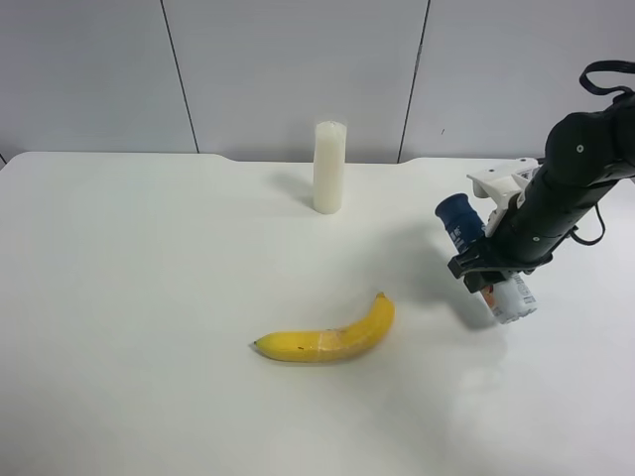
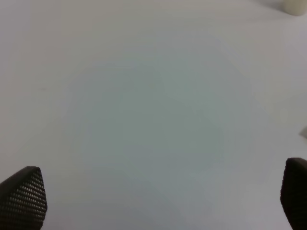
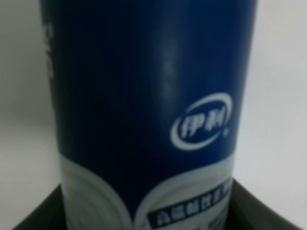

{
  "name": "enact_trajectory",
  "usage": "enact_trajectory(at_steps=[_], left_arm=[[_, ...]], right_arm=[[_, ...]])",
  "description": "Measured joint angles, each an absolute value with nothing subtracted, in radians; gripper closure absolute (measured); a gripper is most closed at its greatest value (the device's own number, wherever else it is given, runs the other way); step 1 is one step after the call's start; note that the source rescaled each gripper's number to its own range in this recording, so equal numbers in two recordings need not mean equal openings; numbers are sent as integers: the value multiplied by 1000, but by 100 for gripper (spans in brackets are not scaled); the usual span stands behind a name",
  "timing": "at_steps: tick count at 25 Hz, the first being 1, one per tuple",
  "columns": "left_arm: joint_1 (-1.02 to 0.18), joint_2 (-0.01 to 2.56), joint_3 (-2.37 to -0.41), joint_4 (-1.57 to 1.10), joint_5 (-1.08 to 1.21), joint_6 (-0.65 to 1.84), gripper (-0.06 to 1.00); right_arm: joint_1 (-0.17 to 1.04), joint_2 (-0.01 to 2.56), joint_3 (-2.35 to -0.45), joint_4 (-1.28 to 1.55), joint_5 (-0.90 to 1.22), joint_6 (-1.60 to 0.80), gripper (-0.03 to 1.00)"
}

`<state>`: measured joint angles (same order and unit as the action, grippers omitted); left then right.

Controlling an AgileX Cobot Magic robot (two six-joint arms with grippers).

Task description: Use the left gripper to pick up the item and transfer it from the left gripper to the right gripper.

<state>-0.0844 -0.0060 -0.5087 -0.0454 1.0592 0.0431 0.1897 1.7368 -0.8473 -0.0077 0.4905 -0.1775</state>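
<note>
The item (image 1: 461,223), a bottle with a dark blue top and a white lower half, hangs tilted at the right side of the exterior high view. My right gripper (image 1: 491,270), white-housed on a black arm, is shut on its middle. In the right wrist view the item (image 3: 144,96) fills the frame, with dark fingers (image 3: 261,211) on either side of its middle. My left gripper (image 2: 158,201) stands open over bare white table (image 2: 144,105), with nothing between its fingertips (image 2: 24,196). The left arm is outside the exterior high view.
A yellow banana (image 1: 332,337) lies near the middle of the white table (image 1: 149,297). A plain white cylinder (image 1: 328,167) stands upright at the back; its base shows in the left wrist view as the white cylinder (image 2: 293,6).
</note>
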Motion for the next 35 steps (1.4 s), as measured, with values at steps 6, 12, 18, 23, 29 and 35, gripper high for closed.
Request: enact_trajectory(at_steps=[6, 12, 18, 23, 29, 35], left_arm=[[-84, -6, -509, -45, 1059, 43, -5], [-84, -6, -509, -45, 1059, 43, -5], [-84, -6, -509, -45, 1059, 43, -5], [-84, -6, -509, -45, 1059, 43, -5], [-84, -6, -509, -45, 1059, 43, -5], [-84, -6, -509, -45, 1059, 43, -5]], right_arm=[[190, 1736, -848, -8, 479, -178, 57], [190, 1735, -848, -15, 479, -178, 0], [190, 1658, -848, -18, 531, -178, -3], [190, 1445, -848, -19, 666, -178, -3], [190, 1122, -851, -19, 855, -178, -3], [190, 825, -851, 13, 1037, -170, -3]])
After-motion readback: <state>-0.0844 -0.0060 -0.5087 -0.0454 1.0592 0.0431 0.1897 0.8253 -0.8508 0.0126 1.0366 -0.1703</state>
